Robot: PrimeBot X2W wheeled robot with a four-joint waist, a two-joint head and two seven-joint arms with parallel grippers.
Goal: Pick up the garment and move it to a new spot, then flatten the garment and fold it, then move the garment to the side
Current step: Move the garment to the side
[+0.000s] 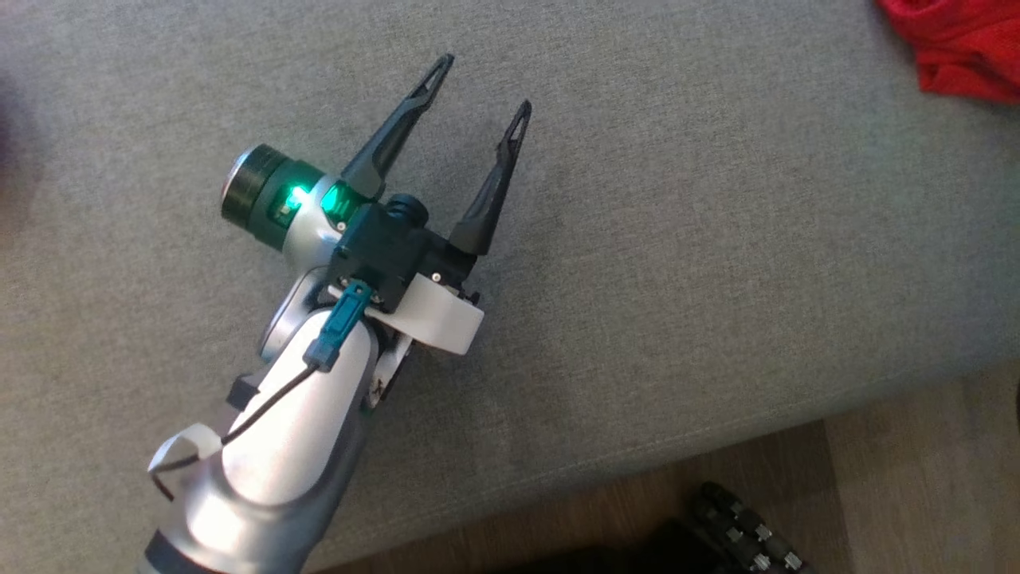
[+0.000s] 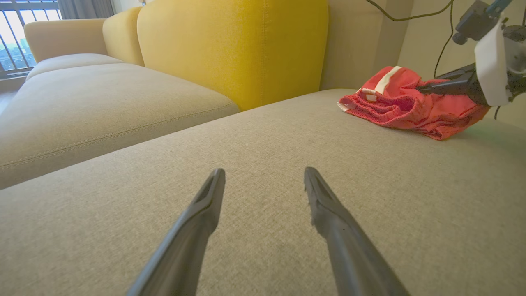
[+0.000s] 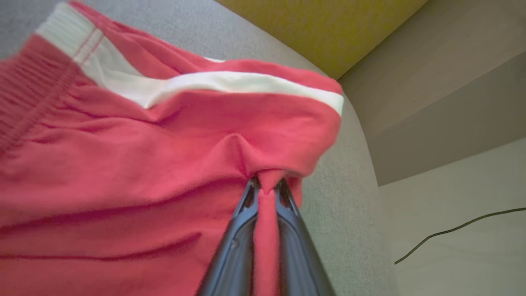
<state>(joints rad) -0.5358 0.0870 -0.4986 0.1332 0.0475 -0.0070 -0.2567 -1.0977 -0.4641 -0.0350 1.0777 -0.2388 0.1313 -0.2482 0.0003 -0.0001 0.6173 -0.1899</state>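
Observation:
The garment (image 3: pixel 164 164) is a red pair of shorts with a white stripe and a ribbed waistband. It lies bunched on the grey sofa seat (image 1: pixel 677 239), at the far right in the left wrist view (image 2: pixel 402 107) and at the top right corner of the head view (image 1: pixel 964 48). My right gripper (image 3: pixel 267 185) is shut on a pinched fold of its cloth, and its dark fingers (image 2: pixel 448 86) reach into the pile. My left gripper (image 1: pixel 484 84) hovers open over bare cushion, well apart from the garment, with nothing between its fingers (image 2: pixel 205 205).
A yellow back cushion (image 2: pixel 234 45) stands behind the seat, with a beige sofa section (image 2: pixel 82 94) beside it. The seat's front edge drops to a wooden floor (image 1: pixel 876 478). A black cable (image 3: pixel 452 230) runs along the wall at the sofa's end.

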